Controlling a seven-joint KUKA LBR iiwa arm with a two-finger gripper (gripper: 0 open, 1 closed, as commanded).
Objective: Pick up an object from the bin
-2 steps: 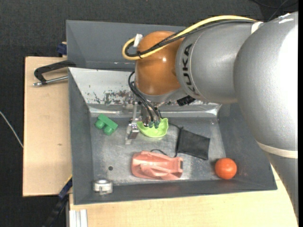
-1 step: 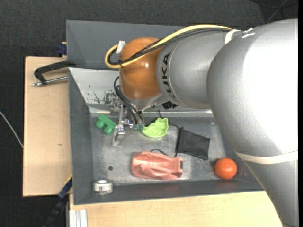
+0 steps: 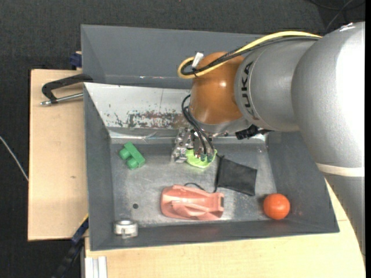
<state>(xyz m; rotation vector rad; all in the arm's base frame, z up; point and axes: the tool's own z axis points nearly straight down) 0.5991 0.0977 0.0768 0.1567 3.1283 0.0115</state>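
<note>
My jaws, whose spread I cannot tell, over a lime-green round piece (image 3: 203,160); black pad (image 3: 236,175) just beside; pink cloth (image 3: 191,203), orange ball (image 3: 276,206) nearby.

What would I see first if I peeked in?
The big grey arm reaches in from the right, its gripper over a lime-green thing at the back middle of the bin. A bright orange ball sits in the front right corner, a crumpled pink thing at front middle.
</note>
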